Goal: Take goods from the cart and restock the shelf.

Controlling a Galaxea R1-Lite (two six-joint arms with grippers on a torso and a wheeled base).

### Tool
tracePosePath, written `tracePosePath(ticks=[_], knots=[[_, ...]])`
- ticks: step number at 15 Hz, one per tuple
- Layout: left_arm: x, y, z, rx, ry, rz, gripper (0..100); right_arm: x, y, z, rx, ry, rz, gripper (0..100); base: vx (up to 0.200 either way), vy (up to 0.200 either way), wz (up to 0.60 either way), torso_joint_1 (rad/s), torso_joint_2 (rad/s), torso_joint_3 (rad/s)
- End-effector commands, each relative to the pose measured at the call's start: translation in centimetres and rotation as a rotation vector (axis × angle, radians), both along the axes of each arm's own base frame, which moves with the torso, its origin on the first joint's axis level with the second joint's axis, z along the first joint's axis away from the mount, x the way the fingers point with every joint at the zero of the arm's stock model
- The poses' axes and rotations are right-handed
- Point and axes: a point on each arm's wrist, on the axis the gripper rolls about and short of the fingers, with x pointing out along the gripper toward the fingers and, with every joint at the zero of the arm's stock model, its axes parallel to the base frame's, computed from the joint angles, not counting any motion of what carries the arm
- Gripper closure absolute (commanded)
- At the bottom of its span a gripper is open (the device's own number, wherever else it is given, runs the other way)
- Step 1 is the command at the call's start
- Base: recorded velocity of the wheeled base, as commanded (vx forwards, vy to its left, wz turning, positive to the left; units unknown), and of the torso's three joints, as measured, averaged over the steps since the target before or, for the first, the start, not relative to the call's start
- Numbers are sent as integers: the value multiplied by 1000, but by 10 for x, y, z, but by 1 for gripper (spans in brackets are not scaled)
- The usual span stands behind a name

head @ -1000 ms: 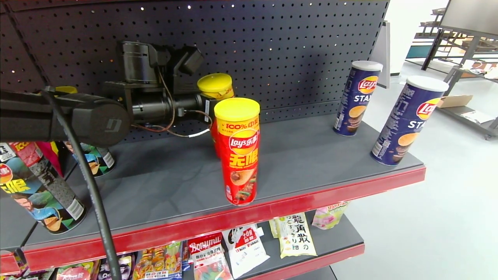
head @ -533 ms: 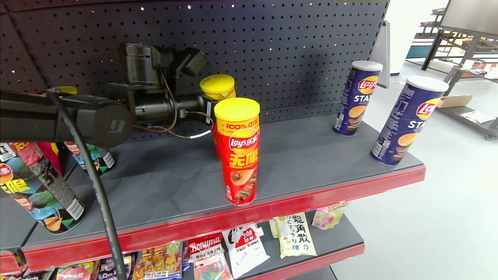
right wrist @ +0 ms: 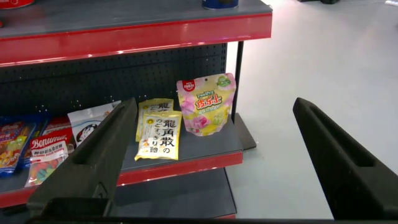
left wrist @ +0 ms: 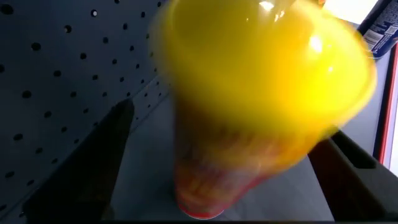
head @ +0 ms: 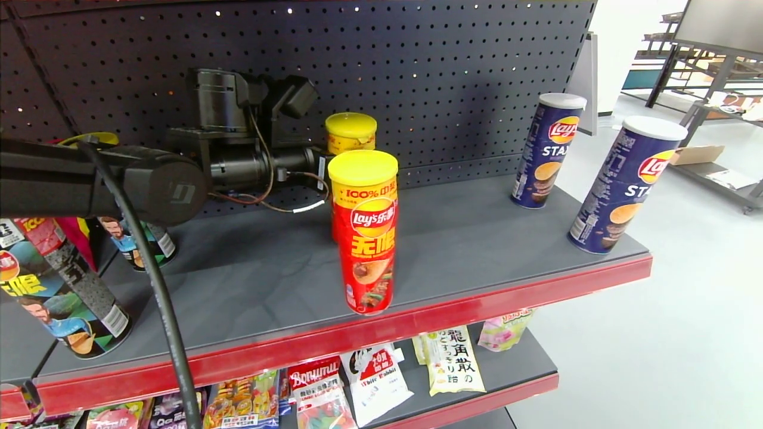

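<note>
A red chips can with a yellow lid (head: 365, 232) stands near the front edge of the grey shelf (head: 465, 238). A second red can (head: 350, 132) stands upright behind it, close to the pegboard. My left arm lies across the shelf from the left, and my left gripper (head: 322, 164) sits at this rear can, mostly hidden by the front can. In the left wrist view the rear can (left wrist: 249, 124) is blurred between the spread fingers (left wrist: 93, 168), with gaps on both sides. My right gripper (right wrist: 217, 130) is open and holds nothing, low in front of the lower shelf.
Two blue cans (head: 545, 152) (head: 626, 185) stand at the shelf's right end. Black cans (head: 59, 292) (head: 140, 241) stand at the left. Snack bags (right wrist: 205, 102) (right wrist: 155, 134) lie on the lower shelf. Bare shelf lies between the red and blue cans.
The rear can's top has swung right, from leaning toward my left gripper to standing upright. My left wrist has edged slightly right.
</note>
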Motion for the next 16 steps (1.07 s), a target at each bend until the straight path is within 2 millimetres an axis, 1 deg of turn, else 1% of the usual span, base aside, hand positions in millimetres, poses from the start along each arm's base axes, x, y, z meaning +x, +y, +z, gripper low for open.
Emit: tracePosePath(ticks=[1, 3, 5, 8, 9, 10, 11, 13, 14, 16], knots=[[-3, 1, 1, -1, 0, 1, 0, 0, 0, 0, 0, 1, 1, 0, 0, 0, 0, 0, 0, 0], [-8, 3, 2, 1, 5, 2, 0, 0, 0, 0, 0, 1, 1, 0, 0, 0, 0, 0, 0, 0], [-25, 12, 2, 15, 18, 3, 0, 0, 0, 0, 0, 1, 1, 0, 0, 0, 0, 0, 0, 0], [-40, 24, -1, 26, 36, 19, 0, 0, 0, 0, 0, 1, 0, 0, 0, 0, 0, 0, 0, 0], [-54, 32, -1, 49, 30, 20, 0, 0, 0, 0, 0, 2, 1, 0, 0, 0, 0, 0, 0, 0], [-59, 36, -3, 64, 28, 22, 0, 0, 0, 0, 0, 1, 1, 0, 0, 0, 0, 0, 0, 0], [-70, 43, -7, 98, 22, 20, 0, 0, 0, 0, 0, 1, 1, 0, 0, 0, 0, 0, 0, 0], [-100, 59, -8, 128, 7, 34, 0, 0, 0, 0, 0, 1, 0, 0, 0, 0, 0, 0, 0, 0], [-111, 65, -5, 124, -2, 43, 0, 0, 0, 0, 0, 1, 1, 0, 0, 0, 0, 0, 0, 0], [-167, 85, 3, 110, -40, 38, 0, 0, 0, 0, 0, 1, 1, 0, 0, 0, 0, 0, 0, 0]])
